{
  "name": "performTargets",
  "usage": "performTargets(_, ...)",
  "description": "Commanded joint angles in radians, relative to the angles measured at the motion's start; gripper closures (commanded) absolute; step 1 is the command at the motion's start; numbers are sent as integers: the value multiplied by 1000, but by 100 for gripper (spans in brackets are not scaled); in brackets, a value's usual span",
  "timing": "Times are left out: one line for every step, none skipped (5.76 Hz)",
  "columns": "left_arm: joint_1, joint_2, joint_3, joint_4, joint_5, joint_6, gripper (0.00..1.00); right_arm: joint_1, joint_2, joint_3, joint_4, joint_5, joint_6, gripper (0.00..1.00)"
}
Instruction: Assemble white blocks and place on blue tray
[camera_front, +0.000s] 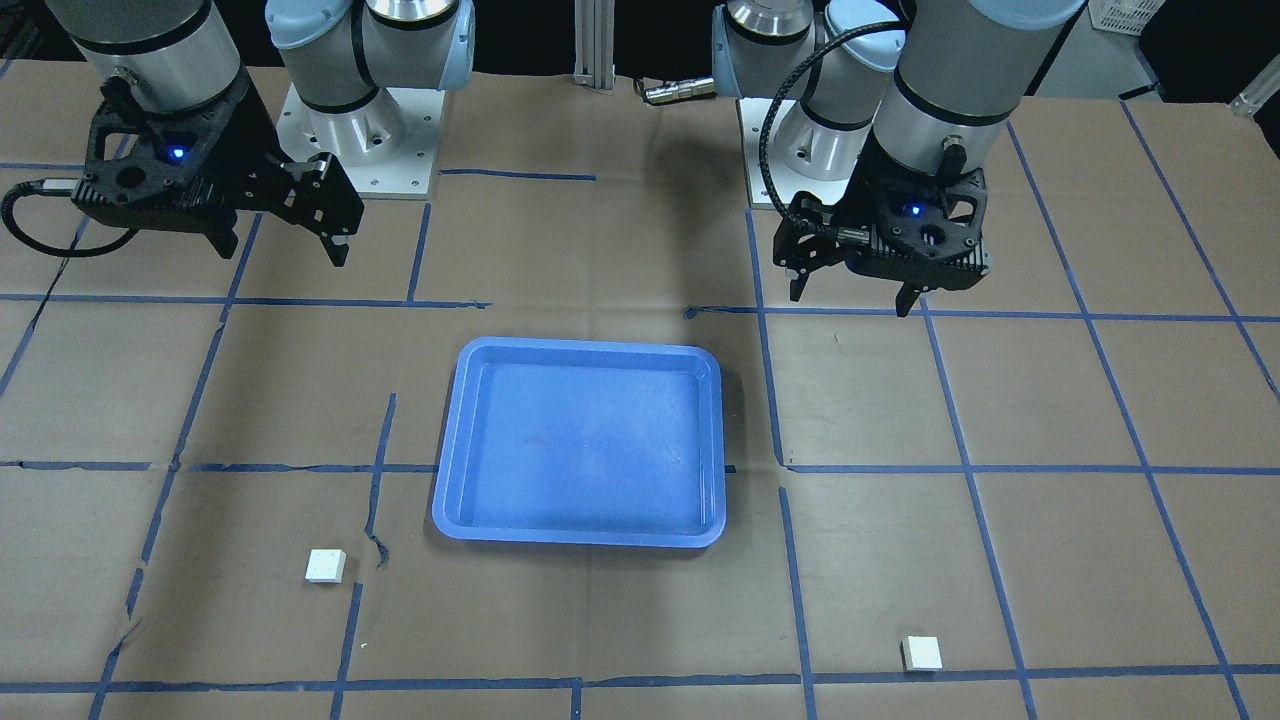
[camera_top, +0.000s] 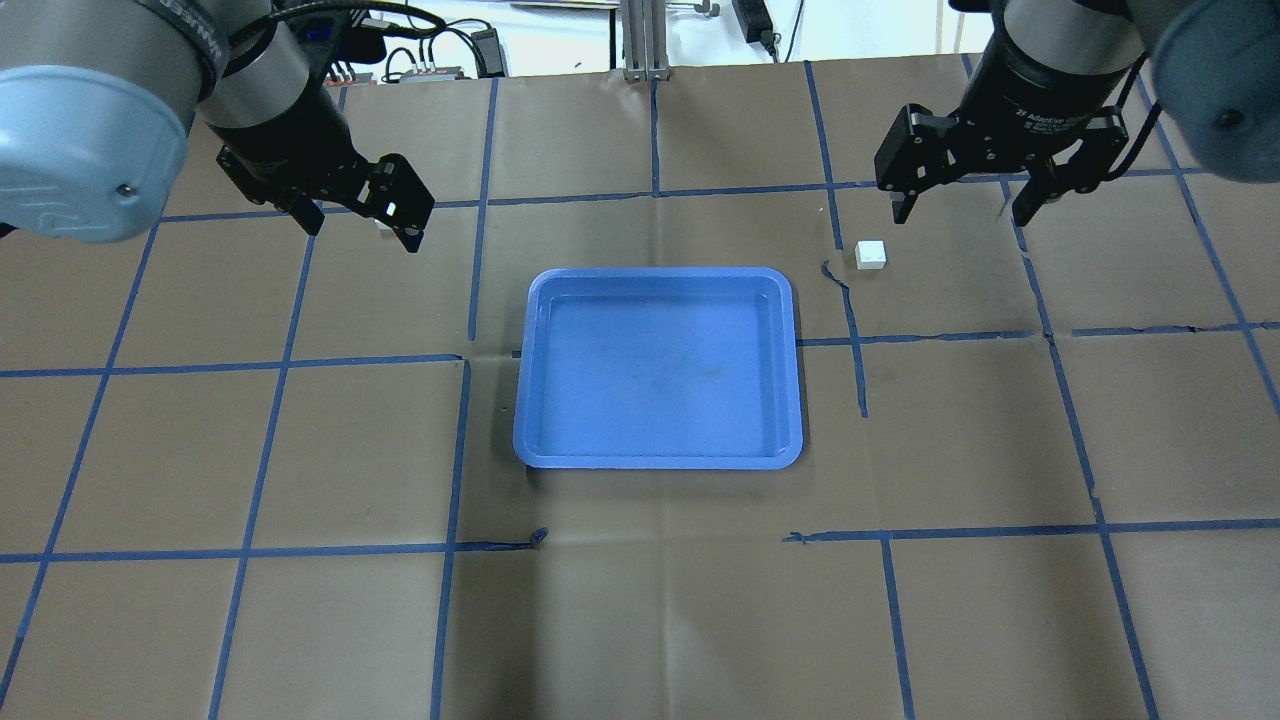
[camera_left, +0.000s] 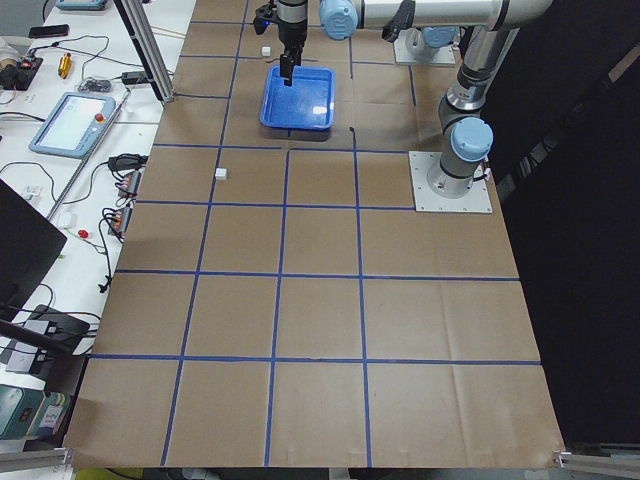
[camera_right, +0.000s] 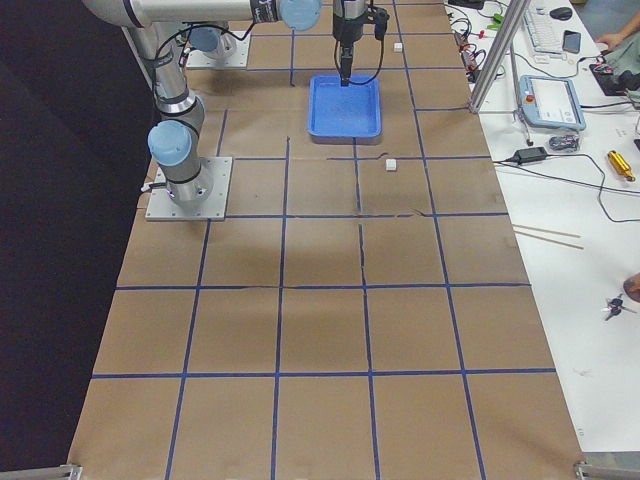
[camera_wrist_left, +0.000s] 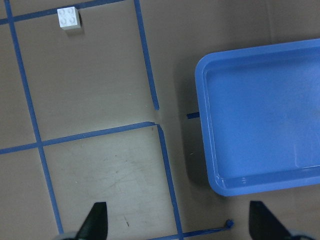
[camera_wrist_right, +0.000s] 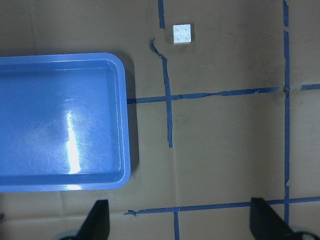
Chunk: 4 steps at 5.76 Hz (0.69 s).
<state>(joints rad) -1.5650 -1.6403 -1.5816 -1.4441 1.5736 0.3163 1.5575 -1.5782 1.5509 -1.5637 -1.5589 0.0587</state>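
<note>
The blue tray (camera_top: 790, 370) lies empty at the table's middle; it also shows in the front view (camera_front: 712, 440). One white block (camera_top: 871, 255) lies on the paper right of the tray, also in the front view (camera_front: 325, 566) and the right wrist view (camera_wrist_right: 182, 34). The other white block (camera_front: 921, 654) lies far left of the tray; it also shows in the left wrist view (camera_wrist_left: 68, 19). My left gripper (camera_top: 362, 232) hovers open and empty, almost hiding that block from overhead. My right gripper (camera_top: 958, 215) hovers open and empty well short of the first block.
Brown paper with a blue tape grid (camera_top: 466, 360) covers the table. The arm base plates (camera_front: 355, 140) stand at the robot's side. A metal post (camera_top: 640, 40) rises at the far edge. A bench with cables and a pendant (camera_right: 550, 100) flanks one side of the table.
</note>
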Motion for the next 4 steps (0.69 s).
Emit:
performTargets(14,-71,9,145,2,295,1,0,-2,-8,-2,2,-79,0)
performTargets(28,-126,31,155,3,479,1,-13,0,-9,-7,-1,-200,0)
performTargets(58,-174,32,245,0,680,1,-17,1,-14,-16,-1,-318,0)
performTargets(78,-237,40,289,2,954,1,-20,4,-21,-71,0,-479,0)
